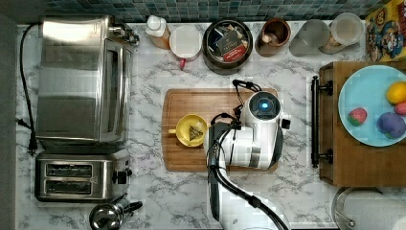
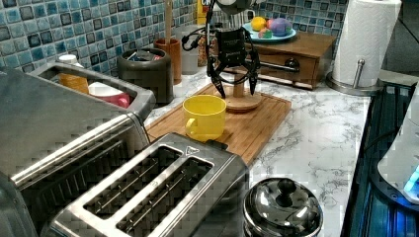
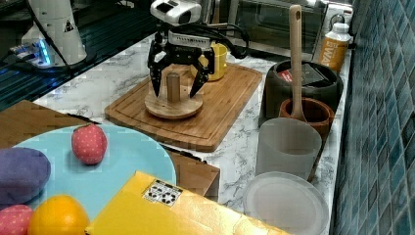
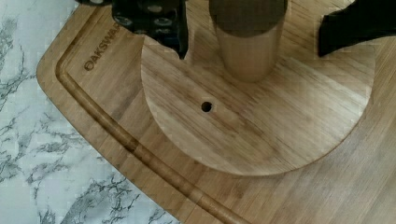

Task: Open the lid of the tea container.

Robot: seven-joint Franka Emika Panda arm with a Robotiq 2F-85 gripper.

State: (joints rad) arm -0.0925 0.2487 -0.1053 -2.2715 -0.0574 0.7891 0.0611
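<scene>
Tea container (image 1: 227, 40) uncovered; gripper (image 3: 177, 81) straddling lid (image 3: 173, 104) knob

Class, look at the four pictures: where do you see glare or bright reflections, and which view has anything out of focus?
Top view: glare on the steel oven top. Left view: bright highlights on the toaster and the round steel lid. Right view: the yellow box and fruit nearest the camera look soft. Wrist view: even light, with the wooden knob close to the lens and the hand open around it.

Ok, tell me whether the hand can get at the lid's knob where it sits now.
Probably yes: the hand is open, its fingers either side of the wooden lid's knob on the cutting board, nothing between.
</scene>
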